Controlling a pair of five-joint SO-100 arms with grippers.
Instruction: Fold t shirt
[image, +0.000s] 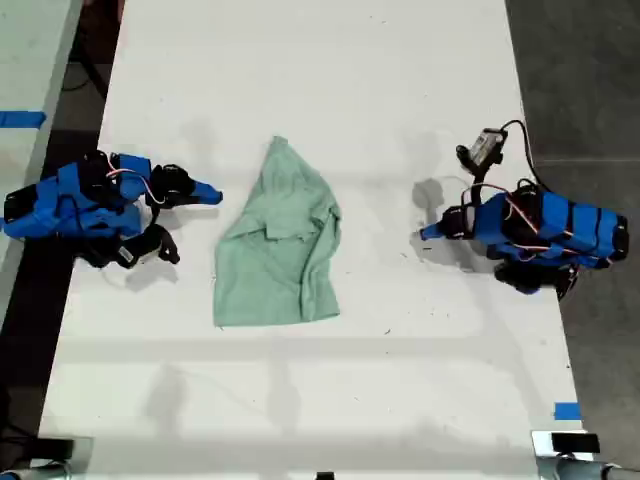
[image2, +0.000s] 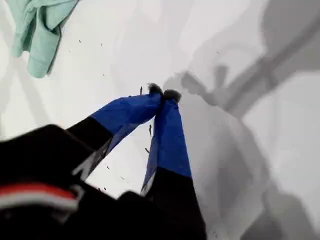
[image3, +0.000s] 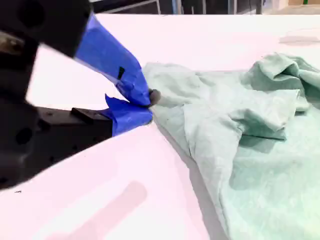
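the t shirt (image: 277, 245) lies bunched on the white table (image: 400, 60), between the two blue arms, its narrow end pointing toward the exterior view's top and its wide hem toward the bottom. it is wrinkled, with loose flaps lying over its middle, so no clean fold shows yet; i judge the work to be at an early or in-between step, with both arms off the cloth.

my first gripper (image2: 163, 94) has its fingers pressed together on nothing, tips just above bare table, the shirt well apart from them. it is the arm at the exterior view's right (image: 432, 232).

my second gripper (image3: 148, 102) sits just beside the shirt's edge, at the exterior view's left (image: 210, 192). its blue tips meet or nearly meet, and i see no cloth between them.

the next move, as i judge it, calls for spreading the fingers, reaching to the cloth's edge or a corner, and pinching one layer only, since the piled flaps could drag along.
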